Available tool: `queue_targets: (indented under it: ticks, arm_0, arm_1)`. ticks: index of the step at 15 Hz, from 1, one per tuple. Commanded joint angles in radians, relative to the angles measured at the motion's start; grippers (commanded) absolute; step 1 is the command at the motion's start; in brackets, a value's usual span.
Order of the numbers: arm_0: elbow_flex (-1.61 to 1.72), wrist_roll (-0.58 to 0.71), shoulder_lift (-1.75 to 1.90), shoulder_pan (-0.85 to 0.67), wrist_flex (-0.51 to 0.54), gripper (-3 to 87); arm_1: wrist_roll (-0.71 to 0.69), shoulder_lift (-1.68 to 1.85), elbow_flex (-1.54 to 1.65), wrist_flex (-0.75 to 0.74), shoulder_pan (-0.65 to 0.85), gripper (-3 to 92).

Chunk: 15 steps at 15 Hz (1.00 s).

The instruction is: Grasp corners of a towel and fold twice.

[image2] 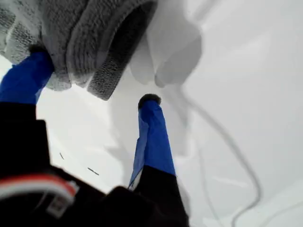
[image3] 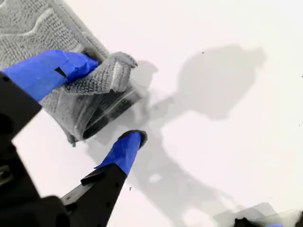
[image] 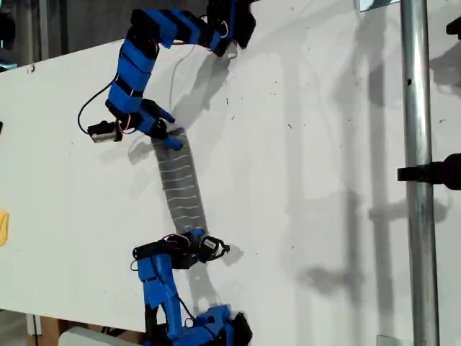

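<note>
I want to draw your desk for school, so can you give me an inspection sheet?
Surface: white table, few dark specks.
Job's things: towel folded into a narrow strip between the arms.
Clutter: small yellow object at the exterior view's left edge.
Hands: my first hand open, towel against one finger; my second hand open, one finger on the towel.
Cables: black wire looping beside the arm at the exterior view's top.
Surroundings: metal pole at the exterior view's right.
</note>
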Motion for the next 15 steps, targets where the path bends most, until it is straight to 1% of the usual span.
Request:
queue_targets:
  ticks: [1, 3, 5, 7, 8, 10, 11, 12, 13, 14, 15]
  arm_0:
    - [0.084, 0.014, 0.238, -0.011, 0.025, 28.3]
    - [0.207, 0.014, 0.463, 0.008, 0.028, 26.3]
    - [0.344, -0.061, 0.693, 0.061, 0.029, 24.7]
    - [0.476, -0.163, 0.897, 0.14, 0.028, 24.2]
    - [0.531, -0.229, 0.98, 0.207, 0.028, 25.0]
    - [0.68, -0.411, 1.172, 0.367, 0.017, 23.3]
    - [0.776, -0.462, 1.285, 0.466, -0.032, 14.8]
    - [0.9, -0.4, 1.43, 0.538, -0.144, 0.9]
    - [1.034, -0.433, 1.586, 0.584, -0.204, -2.6]
    - [1.046, -0.454, 1.629, 0.611, -0.215, -2.8]
    - [1.037, -0.449, 1.585, 0.606, -0.219, -2.8]
  arm_1:
    - [0.028, 0.172, 0.077, 0.009, 0.064, 35.8]
    - [0.046, 0.291, 0.19, -0.002, 0.103, 36.6]
    - [0.069, 0.41, 0.295, 0.005, 0.129, 37.1]
    - [0.137, 0.589, 0.465, 0.006, 0.143, 37.7]
    - [0.179, 0.719, 0.566, 0.012, 0.137, 37.9]
    - [0.296, 1.068, 0.747, 0.061, 0.069, 39.1]
    - [0.359, 1.238, 0.793, 0.063, -0.031, 37.2]
    - [0.43, 1.33, 0.816, 0.112, -0.064, 37.3]
    - [0.465, 1.407, 0.836, 0.143, -0.086, 37.2]
    - [0.477, 1.433, 0.845, 0.135, -0.107, 37.7]
    - [0.465, 1.39, 0.838, 0.11, -0.112, 39.7]
